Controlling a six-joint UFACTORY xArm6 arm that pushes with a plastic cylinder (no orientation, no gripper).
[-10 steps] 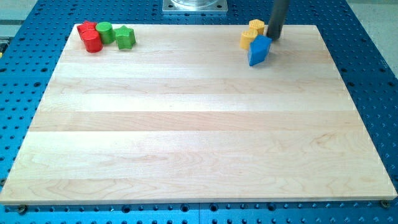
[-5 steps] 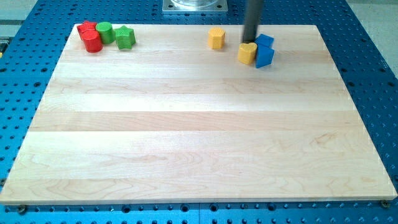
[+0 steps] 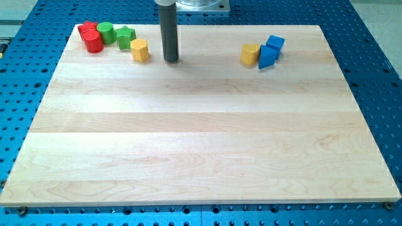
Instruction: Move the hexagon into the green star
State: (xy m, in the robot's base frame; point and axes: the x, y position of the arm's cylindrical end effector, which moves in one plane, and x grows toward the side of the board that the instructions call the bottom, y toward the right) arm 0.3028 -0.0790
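The yellow hexagon block (image 3: 140, 49) lies near the view's top left, touching or almost touching the green star block (image 3: 125, 37) at its lower right. My tip (image 3: 171, 60) rests on the board a short way to the right of the yellow hexagon, with a small gap between them. The dark rod rises straight up from the tip to the view's top edge.
A green cylinder (image 3: 105, 32) and two red blocks (image 3: 92, 37) sit left of the green star at the board's top left corner. A yellow heart-like block (image 3: 250, 54) and two blue blocks (image 3: 270, 50) cluster at the top right. The wooden board (image 3: 201, 144) lies on a blue perforated table.
My tip has swept from the top right to the left along the board's top. The yellow hexagon slid left with it, up to the green star. The blue blocks shifted slightly.
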